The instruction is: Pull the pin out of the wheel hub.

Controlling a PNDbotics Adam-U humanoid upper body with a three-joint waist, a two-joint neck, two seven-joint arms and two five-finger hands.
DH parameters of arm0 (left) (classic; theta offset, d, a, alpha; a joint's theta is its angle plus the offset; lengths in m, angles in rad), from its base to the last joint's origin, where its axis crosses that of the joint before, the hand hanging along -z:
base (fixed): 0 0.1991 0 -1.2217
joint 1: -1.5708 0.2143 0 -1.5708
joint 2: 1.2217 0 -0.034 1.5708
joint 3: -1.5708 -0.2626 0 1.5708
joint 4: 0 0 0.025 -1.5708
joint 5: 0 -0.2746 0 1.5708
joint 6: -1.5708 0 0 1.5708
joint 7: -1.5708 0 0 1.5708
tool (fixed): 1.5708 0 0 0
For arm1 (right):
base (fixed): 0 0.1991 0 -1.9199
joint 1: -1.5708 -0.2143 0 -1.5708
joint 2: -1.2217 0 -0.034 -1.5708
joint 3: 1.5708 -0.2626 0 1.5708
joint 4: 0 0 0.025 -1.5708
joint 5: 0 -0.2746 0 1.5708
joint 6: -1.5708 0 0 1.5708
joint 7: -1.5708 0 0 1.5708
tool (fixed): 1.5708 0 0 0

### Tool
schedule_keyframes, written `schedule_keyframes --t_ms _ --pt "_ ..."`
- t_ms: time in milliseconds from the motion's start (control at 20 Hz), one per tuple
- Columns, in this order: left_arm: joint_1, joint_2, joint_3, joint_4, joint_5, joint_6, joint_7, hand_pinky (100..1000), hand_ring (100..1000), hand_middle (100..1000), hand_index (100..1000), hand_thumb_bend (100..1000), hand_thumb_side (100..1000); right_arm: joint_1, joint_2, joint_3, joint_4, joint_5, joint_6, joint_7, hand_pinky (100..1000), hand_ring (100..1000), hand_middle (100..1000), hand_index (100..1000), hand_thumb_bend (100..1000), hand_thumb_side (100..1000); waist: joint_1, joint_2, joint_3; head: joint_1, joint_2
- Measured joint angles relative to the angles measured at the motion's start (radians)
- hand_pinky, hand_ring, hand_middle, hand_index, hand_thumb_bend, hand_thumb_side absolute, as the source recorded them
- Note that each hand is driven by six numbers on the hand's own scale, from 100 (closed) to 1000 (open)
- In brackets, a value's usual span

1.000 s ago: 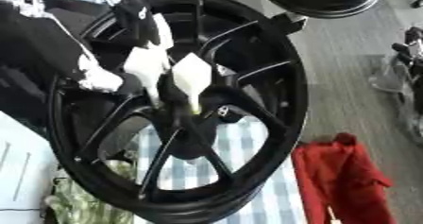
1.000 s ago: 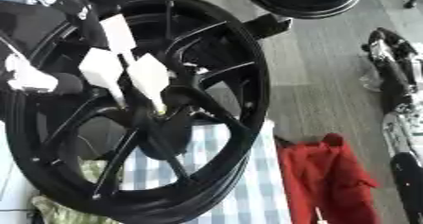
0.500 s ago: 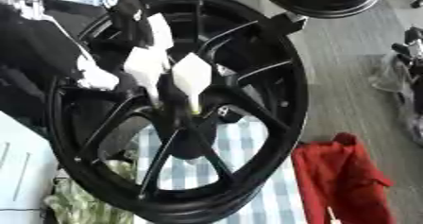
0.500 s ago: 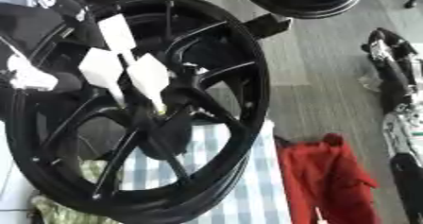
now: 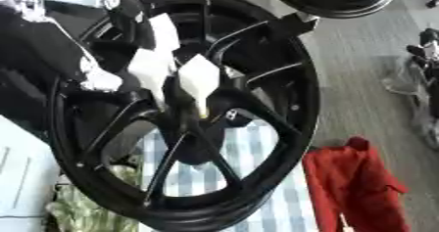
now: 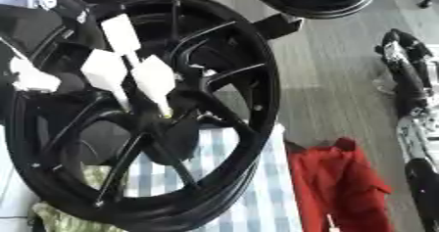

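the left hand [image 5: 176,74] reaches into the wheel [image 5: 291,108], white fingertips pinched at the hub [image 5: 214,118] just below; pin unseen.

Very little differs from the earlier pictures. The left hand [image 5: 167,72], with its white-tipped fingers reaching down into the centre of the black wheel [image 5: 291,104], sits very slightly lower and nearer the hub [image 5: 210,128] than a second ago. The yellowish tip [image 5: 202,112] under its fingers, too small to make out, is just above the hub. The background has stayed in place in both eye views, which reads as the head keeping still.
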Motion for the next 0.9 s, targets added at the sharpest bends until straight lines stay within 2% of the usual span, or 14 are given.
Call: schedule_keyframes --t_ms 900 --pt "0.007 0.000 -0.003 0.024 -0.005 0.008 0.000 790 728 688 813 344 532 0.000 0.000 0.000 0.001 0.000 0.002 -0.006 944 795 857 814 166 451 -0.001 0.002 -0.001 0.000 0.000"
